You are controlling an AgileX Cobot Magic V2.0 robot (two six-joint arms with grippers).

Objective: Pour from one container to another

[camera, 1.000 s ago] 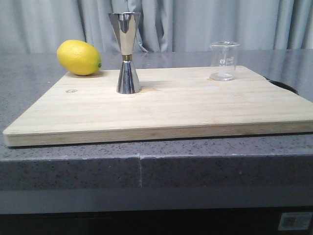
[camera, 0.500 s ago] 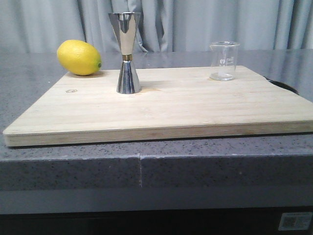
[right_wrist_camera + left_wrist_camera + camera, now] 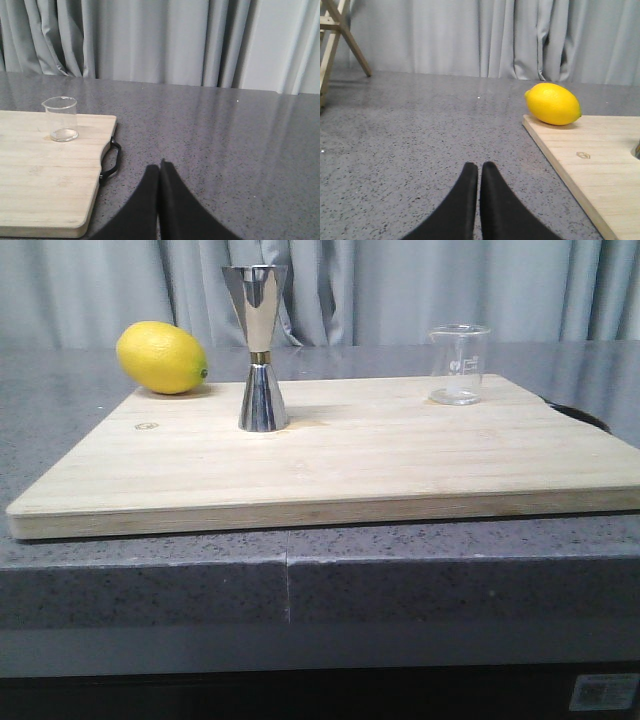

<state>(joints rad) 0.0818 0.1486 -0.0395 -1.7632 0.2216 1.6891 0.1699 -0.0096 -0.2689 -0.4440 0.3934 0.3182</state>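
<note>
A small clear glass beaker (image 3: 460, 365) stands upright near the far right corner of the wooden cutting board (image 3: 380, 460); the right wrist view also catches the beaker (image 3: 61, 119). The tall steel jigger (image 3: 260, 348) with a gold band at its waist stands upright on the board's left half. My left gripper (image 3: 480, 167) is shut and empty, low over the grey counter to the left of the board. My right gripper (image 3: 159, 167) is shut and empty over the counter to the right of the board. Neither arm shows in the front view.
A yellow lemon (image 3: 161, 358) lies at the board's far left corner, and the left wrist view shows the lemon (image 3: 553, 103) too. A black handle (image 3: 111, 160) sticks out from the board's right edge. Grey curtains hang behind the counter. A wooden stand (image 3: 335, 35) is far left.
</note>
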